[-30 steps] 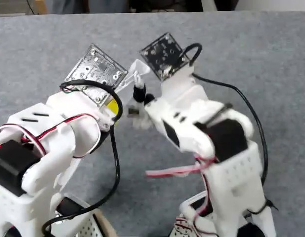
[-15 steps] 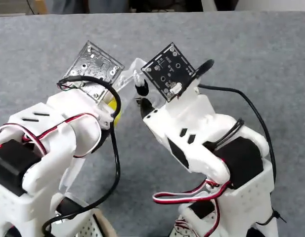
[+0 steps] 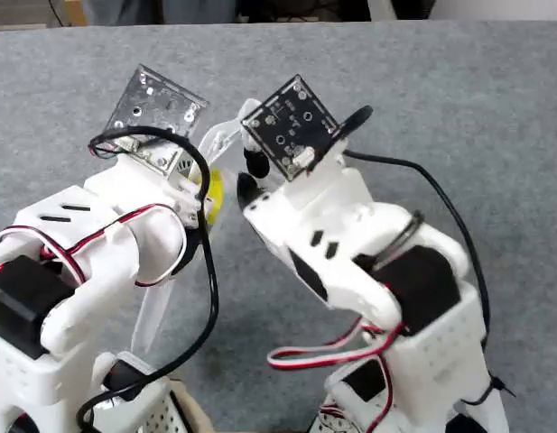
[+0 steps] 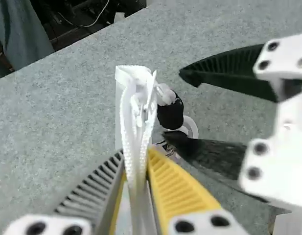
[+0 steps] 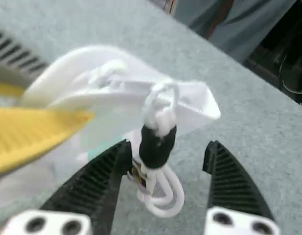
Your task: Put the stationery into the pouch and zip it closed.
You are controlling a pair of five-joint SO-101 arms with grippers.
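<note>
My left gripper point(image 4: 136, 155) is shut on the zipper edge of the clear pouch point(image 4: 135, 93), with one grey and one yellow finger point(image 4: 177, 188) clamping it and holding it off the table. From the pouch's end hangs the zipper pull, a black bead point(image 5: 155, 143) with a white cord loop point(image 5: 163, 196). My right gripper point(image 5: 168, 147) is open, its black fingers on either side of the bead, which lies closer to one finger point(image 5: 99, 181). In the high view the pouch point(image 3: 226, 135) sits between both wrists.
Grey felt covers the table point(image 3: 459, 99). Both arm bodies crowd the near half of the high view, and a black cable point(image 3: 445, 194) loops off the right arm. A person's clothing point(image 5: 239, 24) shows beyond the far edge.
The right arm has swung in toward the pouch, bringing its fingers around the zipper pull. The left wrist has tipped up slightly, still gripping the pouch.
</note>
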